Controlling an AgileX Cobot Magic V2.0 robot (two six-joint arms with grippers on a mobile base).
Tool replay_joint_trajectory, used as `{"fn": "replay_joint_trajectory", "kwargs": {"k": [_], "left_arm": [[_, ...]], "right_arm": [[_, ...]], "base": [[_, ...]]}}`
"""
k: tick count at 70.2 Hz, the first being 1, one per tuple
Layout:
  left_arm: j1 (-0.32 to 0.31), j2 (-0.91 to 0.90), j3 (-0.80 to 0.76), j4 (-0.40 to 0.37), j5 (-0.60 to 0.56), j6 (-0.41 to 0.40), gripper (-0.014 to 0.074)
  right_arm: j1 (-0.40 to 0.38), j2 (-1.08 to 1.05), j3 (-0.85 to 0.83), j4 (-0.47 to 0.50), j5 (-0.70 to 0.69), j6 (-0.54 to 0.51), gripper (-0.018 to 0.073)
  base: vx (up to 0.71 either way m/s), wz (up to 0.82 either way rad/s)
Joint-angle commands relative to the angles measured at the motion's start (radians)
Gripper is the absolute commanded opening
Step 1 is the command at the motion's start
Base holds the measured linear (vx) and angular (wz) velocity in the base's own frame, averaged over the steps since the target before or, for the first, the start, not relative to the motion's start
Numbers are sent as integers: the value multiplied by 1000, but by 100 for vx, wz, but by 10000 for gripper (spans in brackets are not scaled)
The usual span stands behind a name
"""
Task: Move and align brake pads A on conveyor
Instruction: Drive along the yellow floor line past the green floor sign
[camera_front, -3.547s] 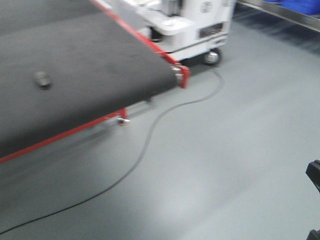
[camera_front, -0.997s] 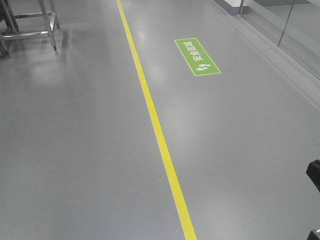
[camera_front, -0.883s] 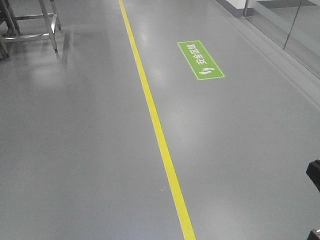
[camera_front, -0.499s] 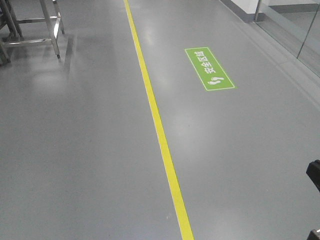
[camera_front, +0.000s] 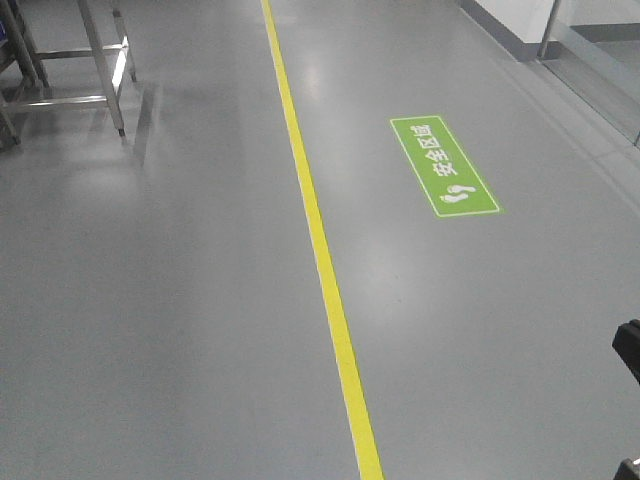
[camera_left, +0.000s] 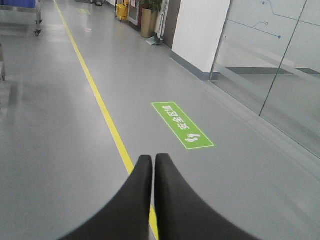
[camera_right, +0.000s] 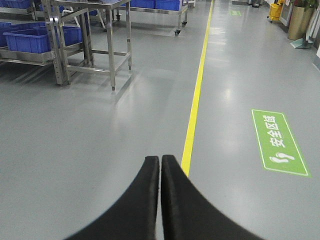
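Glossy grey floor (camera_front: 150, 300), yellow line (camera_front: 330, 290), green footprint sign (camera_front: 444, 165); steel racks (camera_right: 111, 50) with blue bins (camera_right: 35, 39); glass partition (camera_left: 285, 75).

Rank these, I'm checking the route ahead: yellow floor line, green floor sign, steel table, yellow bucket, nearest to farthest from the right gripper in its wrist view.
From the right gripper:
1. yellow floor line, immediately right of the tips.
2. green floor sign, right.
3. steel table, ahead left.
4. yellow bucket, far right.

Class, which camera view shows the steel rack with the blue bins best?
The right wrist view: the steel rack appears with shelves and blue bins. The front-facing view catches only its legs; the left wrist view shows only a small part of a rack with a blue bin, in its top-left corner.
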Motion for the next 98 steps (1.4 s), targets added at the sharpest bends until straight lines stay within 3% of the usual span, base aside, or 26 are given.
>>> {"fn": "replay_joint_trajectory", "kwargs": {"k": [1,98], "left_arm": [[-7,15,-26,12,-71,-1,-6],[-7,15,-26,12,-71,-1,-6]], "right_arm": [[-4,9,-27,-6,-76,-2,-6],[-4,9,-27,-6,-73,-2,-6]], "base": [[49,7],[56,8]]}}
